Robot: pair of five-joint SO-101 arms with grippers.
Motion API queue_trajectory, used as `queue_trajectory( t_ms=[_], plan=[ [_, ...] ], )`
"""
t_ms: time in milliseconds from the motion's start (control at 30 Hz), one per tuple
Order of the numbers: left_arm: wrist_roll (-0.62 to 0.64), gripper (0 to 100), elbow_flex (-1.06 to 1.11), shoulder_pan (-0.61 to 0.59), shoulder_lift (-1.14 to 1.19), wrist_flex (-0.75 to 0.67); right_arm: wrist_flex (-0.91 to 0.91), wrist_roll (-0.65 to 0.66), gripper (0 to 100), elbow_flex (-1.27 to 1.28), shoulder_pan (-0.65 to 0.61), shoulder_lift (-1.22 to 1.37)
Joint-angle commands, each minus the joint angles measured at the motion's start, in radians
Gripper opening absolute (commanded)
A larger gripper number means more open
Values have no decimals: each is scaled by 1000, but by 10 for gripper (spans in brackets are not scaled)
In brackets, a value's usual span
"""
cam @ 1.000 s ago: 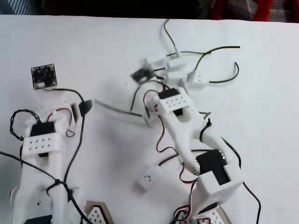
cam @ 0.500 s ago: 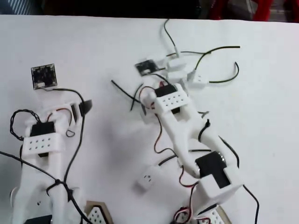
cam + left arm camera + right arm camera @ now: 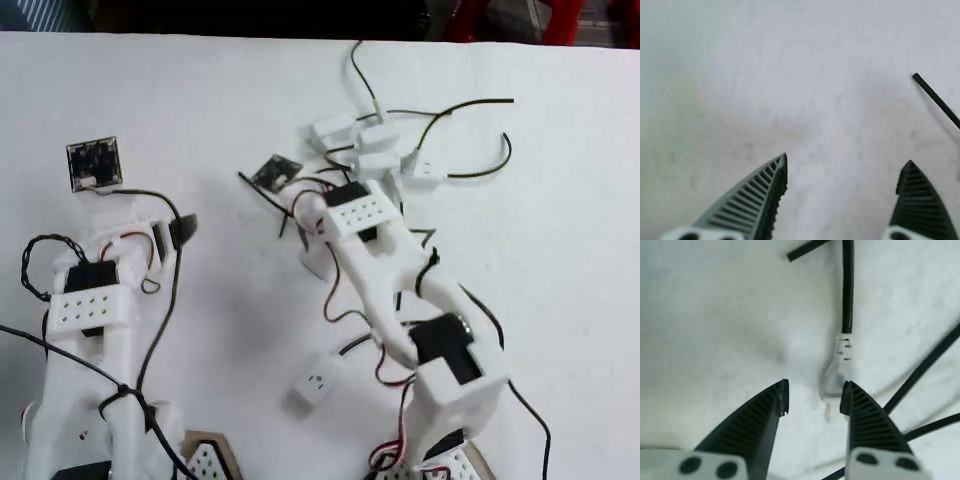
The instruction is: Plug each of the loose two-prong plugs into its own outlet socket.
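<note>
right end effector [image 3: 814,396] spread, plug [image 3: 836,375] perhaps touching it; left end effector [image 3: 846,165] spread.

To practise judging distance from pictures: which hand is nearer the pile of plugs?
Right. The right hand sits at the edge of the plugs, open, with one plug right before it. The left hand lies well off to one side of them.

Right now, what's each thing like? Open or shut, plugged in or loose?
left end effector: open, holding nothing.
right end effector: open, tips beside the white plug, not gripping it.
white plug: lying loose, not plugged in.
lone socket: lying flat by an arm, nothing plugged into it.
</note>
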Motion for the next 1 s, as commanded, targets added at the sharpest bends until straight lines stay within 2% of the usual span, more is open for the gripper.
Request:
queue_trajectory(
  t_ms=[0, 167, 367, 500, 633, 733, 900, 967],
  plan=[
    [8, 343, -49, 4, -36, 2, 5, 25, 166, -86, 47, 48],
    [6, 343, -49, 24, -36, 2, 7, 25, 154, -118, 45, 128],
    [6, 343, -48, 24, -36, 2, 5, 26, 12, -161, 53, 130],
    [6, 343, -48, 24, -36, 2, 45, 23, 17, -195, 64, 130],
    [6, 343, -48, 24, -36, 2, 183, 15, 17, -242, 30, 134],
    [6, 343, -48, 24, -36, 2, 255, -55, 23, -258, -12, 142],
    [6, 343, -48, 22, -36, 2, 294, -117, 139, -264, -24, 199],
    [6, 343, -48, 21, -36, 2, 289, -117, 102, -267, -21, 223]
  ],
)
